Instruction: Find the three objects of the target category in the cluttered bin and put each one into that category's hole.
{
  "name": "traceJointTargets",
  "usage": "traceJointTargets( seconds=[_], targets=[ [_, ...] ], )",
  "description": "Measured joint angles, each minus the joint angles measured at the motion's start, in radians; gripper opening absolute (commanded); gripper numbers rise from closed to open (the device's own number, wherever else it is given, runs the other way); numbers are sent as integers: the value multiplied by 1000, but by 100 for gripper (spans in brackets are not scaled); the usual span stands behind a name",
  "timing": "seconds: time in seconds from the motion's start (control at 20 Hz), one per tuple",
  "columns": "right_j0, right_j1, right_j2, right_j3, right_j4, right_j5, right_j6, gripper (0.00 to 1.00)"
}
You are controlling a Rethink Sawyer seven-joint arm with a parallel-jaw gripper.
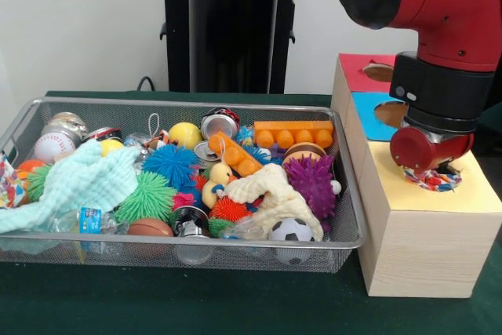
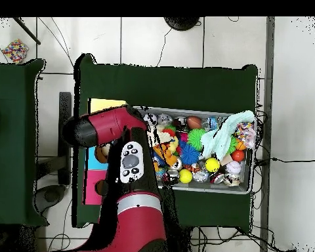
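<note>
My gripper [image 1: 431, 169] hangs over the yellow panel [image 1: 471, 194] of the wooden box, right at that panel's hole. A multicoloured crumpled cloth sits directly under it at the hole's edge, partly covered by the red wrist. I cannot make out whether the cloth is held. In the overhead view the red arm [image 2: 121, 131] covers the gripper and the cloth. The wire mesh bin [image 1: 180, 245] to the left of the box holds a cream crumpled cloth among many toys.
The box also has a blue panel [image 1: 369, 111] and a red panel [image 1: 357, 68], each with a hole. The bin holds a pale green cloth [image 1: 78, 182], an orange block [image 1: 294, 132], a purple spiky ball [image 1: 311, 182], a soccer ball [image 1: 292, 231], a baseball [image 1: 53, 147] and cans [image 1: 218, 125].
</note>
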Motion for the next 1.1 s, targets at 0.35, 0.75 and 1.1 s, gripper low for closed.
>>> traceJointTargets(
  seconds=[0.35, 0.75, 1.1],
  targets=[
    [-3, -12, 1, 2, 12, 41, 0, 100],
    [-11, -57, 6, 29, 42, 84, 0, 100],
    [-17, -119, 9, 69, 68, 117, 0, 100]
  ],
)
